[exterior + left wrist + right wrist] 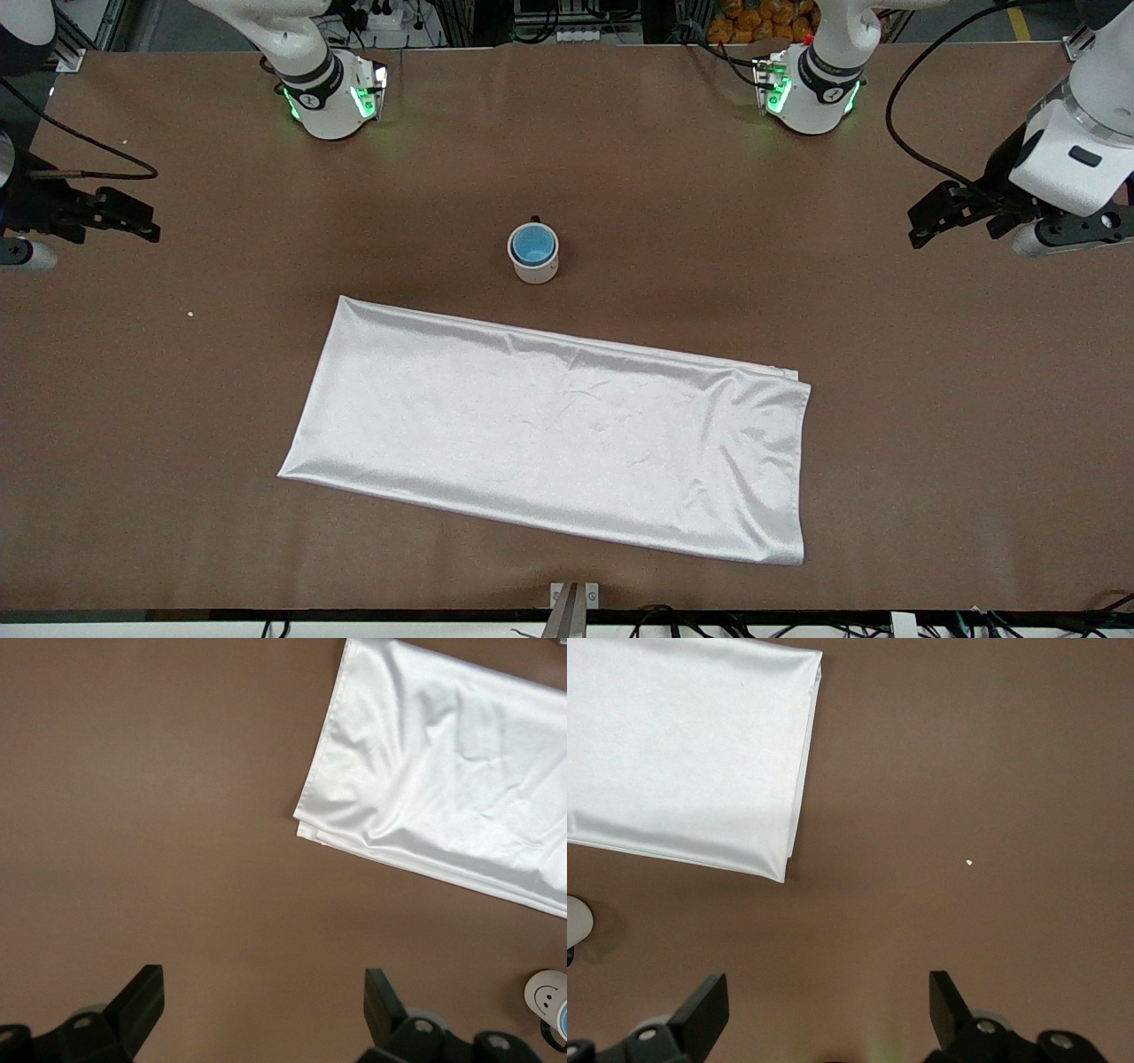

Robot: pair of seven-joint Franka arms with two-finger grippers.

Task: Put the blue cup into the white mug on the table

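Note:
The blue cup (533, 244) sits upright inside the white mug (535, 256), which stands on the brown table (753, 266) near its middle, farther from the front camera than the white cloth. The mug's edge shows in the left wrist view (547, 994) with a sliver of the blue cup (563, 1021), and in the right wrist view (576, 921). My left gripper (923, 225) is open and empty over bare table at the left arm's end. My right gripper (135, 220) is open and empty over bare table at the right arm's end. Both are well apart from the mug.
A white rectangular cloth (549, 425) lies flat on the table, nearer to the front camera than the mug; it also shows in the left wrist view (443, 771) and the right wrist view (682, 753). A small white speck (190, 314) lies toward the right arm's end.

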